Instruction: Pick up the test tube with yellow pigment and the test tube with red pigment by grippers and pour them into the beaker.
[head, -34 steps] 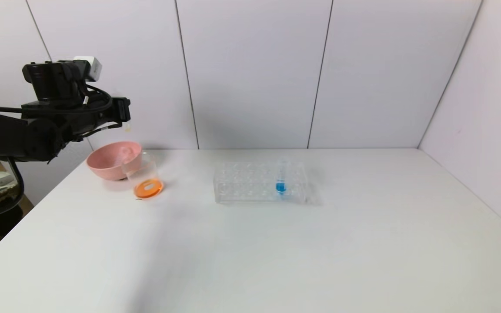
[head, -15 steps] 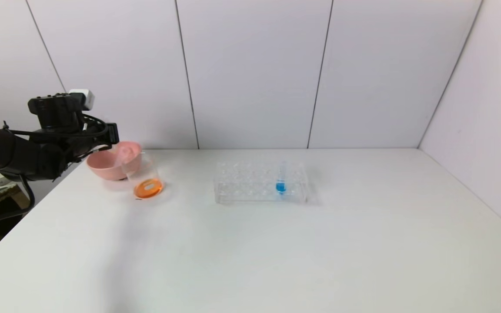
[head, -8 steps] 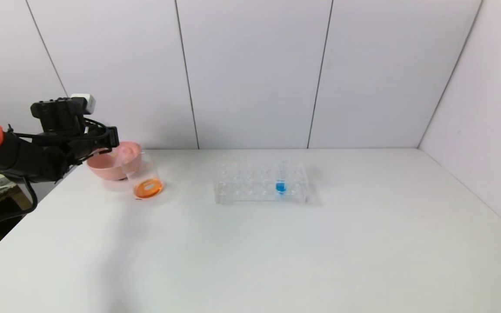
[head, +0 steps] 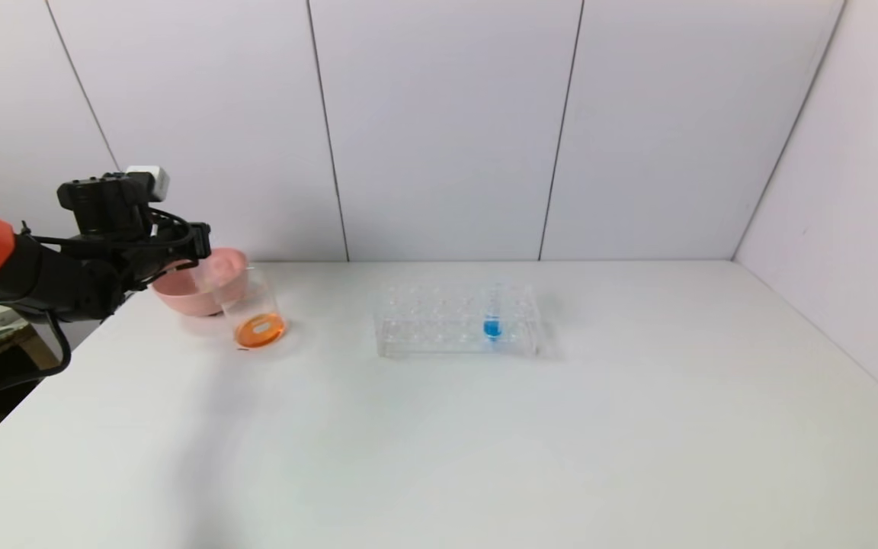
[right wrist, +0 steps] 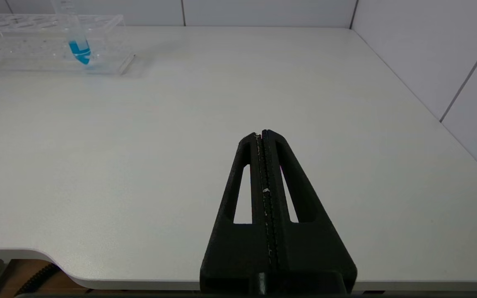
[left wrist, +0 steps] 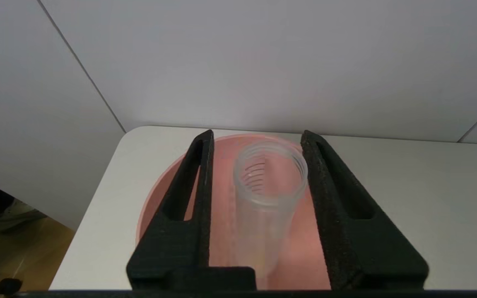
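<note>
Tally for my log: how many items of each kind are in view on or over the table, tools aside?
Test tubes: 2 (empty tube between the left tool fingers; blue-liquid tube)
Beakers: 1 (beaker, orange liquid inside)
Bowls: 1 (pink bowl)
Racks: 1 (clear rack)
Total: 5
</note>
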Available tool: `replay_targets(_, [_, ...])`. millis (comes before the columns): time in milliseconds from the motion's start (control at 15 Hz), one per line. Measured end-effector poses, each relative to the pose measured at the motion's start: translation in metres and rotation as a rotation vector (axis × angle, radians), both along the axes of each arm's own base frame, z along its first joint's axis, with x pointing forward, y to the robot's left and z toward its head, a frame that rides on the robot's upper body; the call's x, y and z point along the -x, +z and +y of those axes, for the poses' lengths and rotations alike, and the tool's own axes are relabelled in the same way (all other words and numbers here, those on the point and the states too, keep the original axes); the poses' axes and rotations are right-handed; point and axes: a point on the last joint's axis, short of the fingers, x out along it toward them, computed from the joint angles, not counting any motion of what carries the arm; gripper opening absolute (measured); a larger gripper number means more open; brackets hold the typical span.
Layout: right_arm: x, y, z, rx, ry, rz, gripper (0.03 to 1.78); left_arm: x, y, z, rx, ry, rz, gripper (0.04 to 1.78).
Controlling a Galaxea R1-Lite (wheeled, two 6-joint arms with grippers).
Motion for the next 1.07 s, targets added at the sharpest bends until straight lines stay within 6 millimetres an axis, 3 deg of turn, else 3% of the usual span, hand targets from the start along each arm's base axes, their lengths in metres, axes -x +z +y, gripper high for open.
replay_targets(333, [0.0,0.0,0.0,0.0,0.0,0.0,0.11,0.0,0.0,0.0,0.0,0.0,-0.001,1.54])
replay_targets(533, [0.0,0.0,0.0,0.0,0.0,0.0,0.11,0.001,0.001,0.0,-0.002,-0.001,-0.005,1.75])
replay_targets(667, [0.0,0.0,0.0,0.0,0.0,0.0,0.11,0.005,0.01,-0.002,-0.004,-0.006,-0.023,1.77])
replay_targets(867, [0.0,0.0,0.0,0.0,0.0,0.0,0.11,0.024,0.046,-0.008,-0.014,-0.018,-0.095,1.77])
replay_targets(1067, [0.0,0.0,0.0,0.0,0.0,0.0,0.11,0.07,0.108,-0.025,-0.027,-0.072,-0.216,1.77])
